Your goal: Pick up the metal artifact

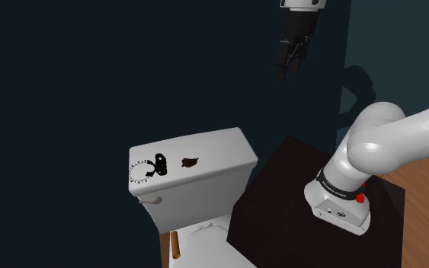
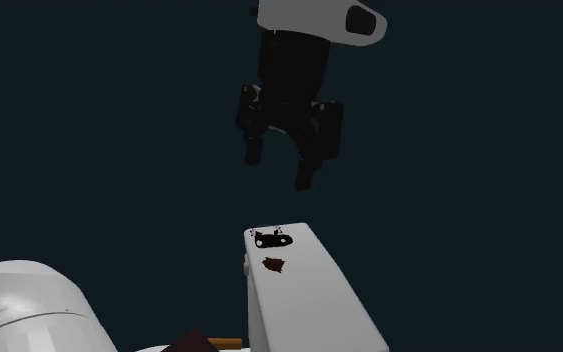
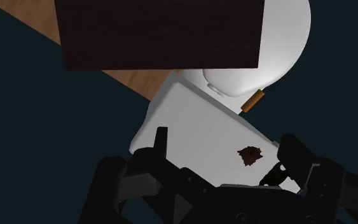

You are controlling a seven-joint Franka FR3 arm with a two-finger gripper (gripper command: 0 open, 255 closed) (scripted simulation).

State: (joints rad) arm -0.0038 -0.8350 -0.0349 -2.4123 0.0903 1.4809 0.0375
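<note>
Gripper (image 2: 279, 172) hangs open and empty high above the toilet tank lid (image 1: 220, 148), since the black artifact (image 1: 150, 167), lying at the shoulder view's left beside a brown scrap (image 1: 190, 161), probably awaits a descent.

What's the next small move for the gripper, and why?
Probably lower the gripper toward the black artifact, fingers open. It hangs well above the white tank lid, holding nothing, and the wrist view shows the artifact close by the right finger. Stay clear of the brown scrap beside it.
</note>
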